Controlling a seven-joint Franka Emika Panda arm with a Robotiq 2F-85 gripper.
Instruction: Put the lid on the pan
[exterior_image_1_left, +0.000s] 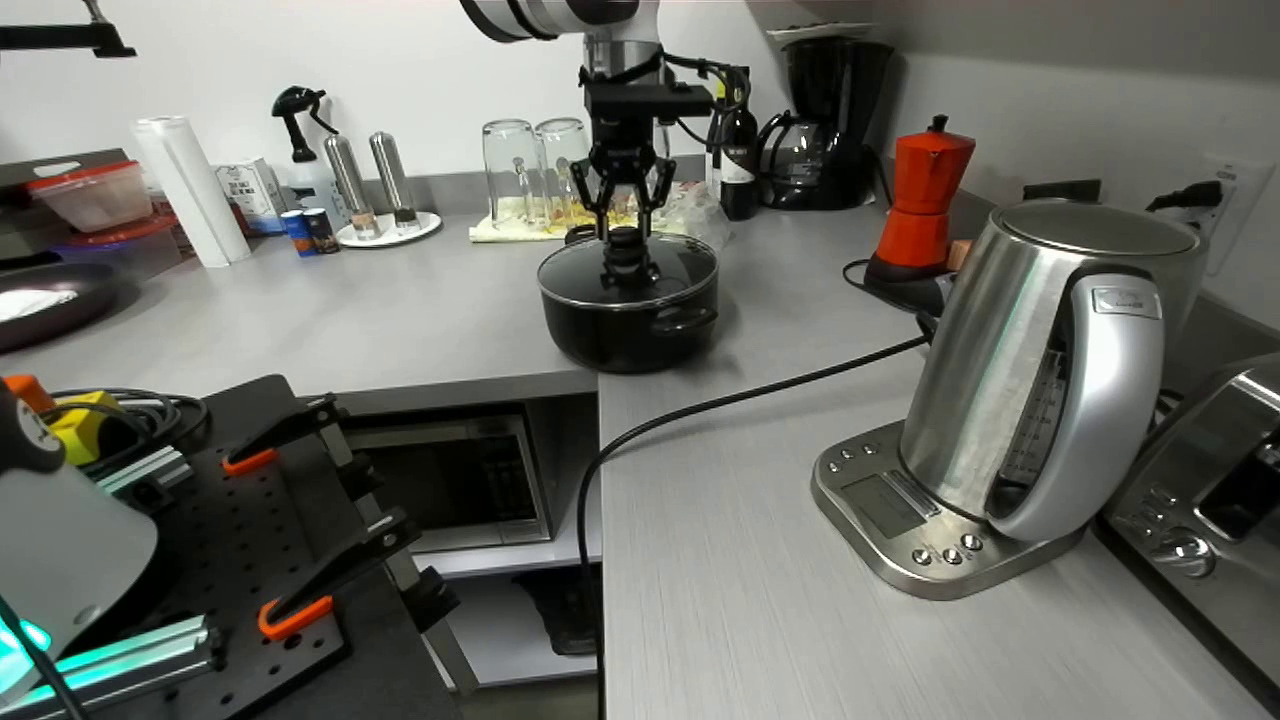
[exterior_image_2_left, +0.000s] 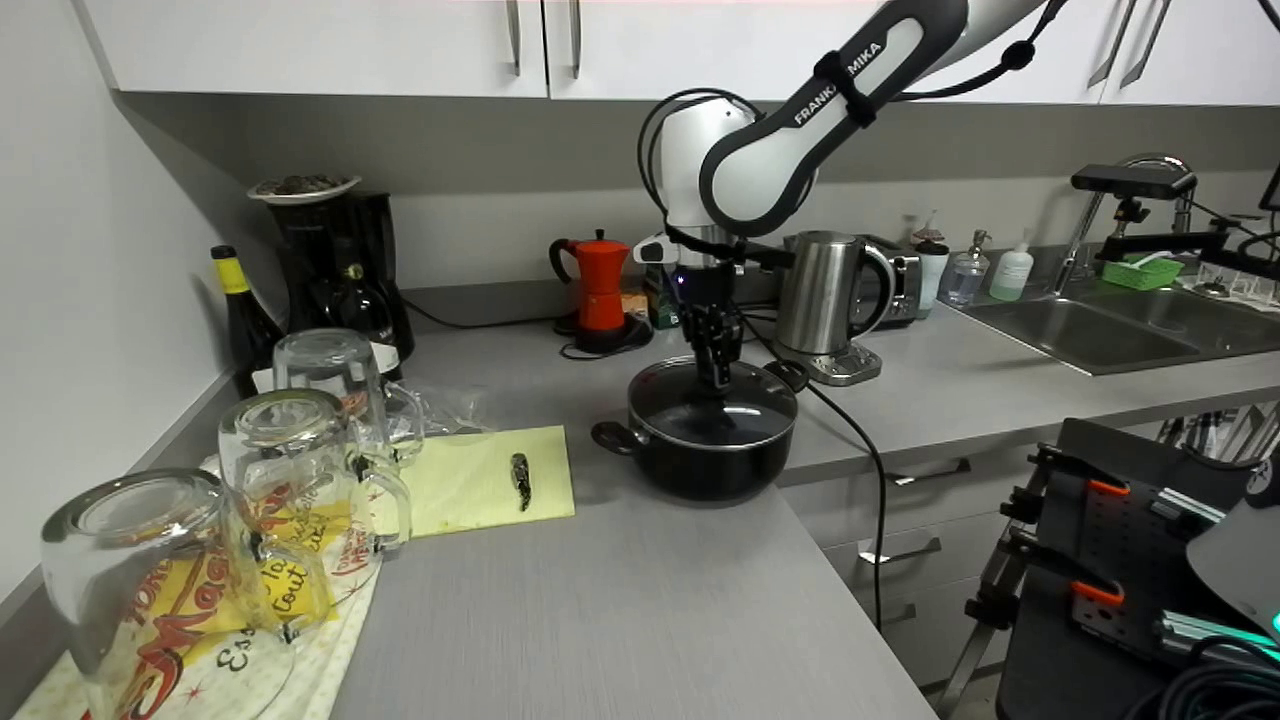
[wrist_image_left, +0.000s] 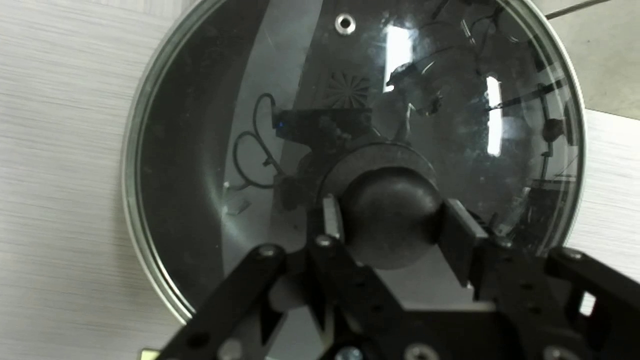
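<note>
Round metal-rimmed glass lid (wrist_image_left: 350, 130), with the white-and-black arm (exterior_image_2_left: 755, 180) bent above and black gripper (exterior_image_1_left: 625, 228) pointing down, sits beneath on the round black pan (exterior_image_1_left: 625, 340), the lid's black knob (wrist_image_left: 392, 207) pinched between the fingers (wrist_image_left: 457, 245).

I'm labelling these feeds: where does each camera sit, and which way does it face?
In an exterior view, the camera sits near the kettle, looking down toward the pan; the hand, part of the arm and apparently the base show.
In an exterior view, it sits near the glass mugs, looking over the pan toward the red moka pot; hand, base and more arm show.
Wrist view: mounted above the hand, looking down onto the lid; the hand's fingers show, flanking the knob.
Both exterior views share the pan, lid and kettle.
</note>
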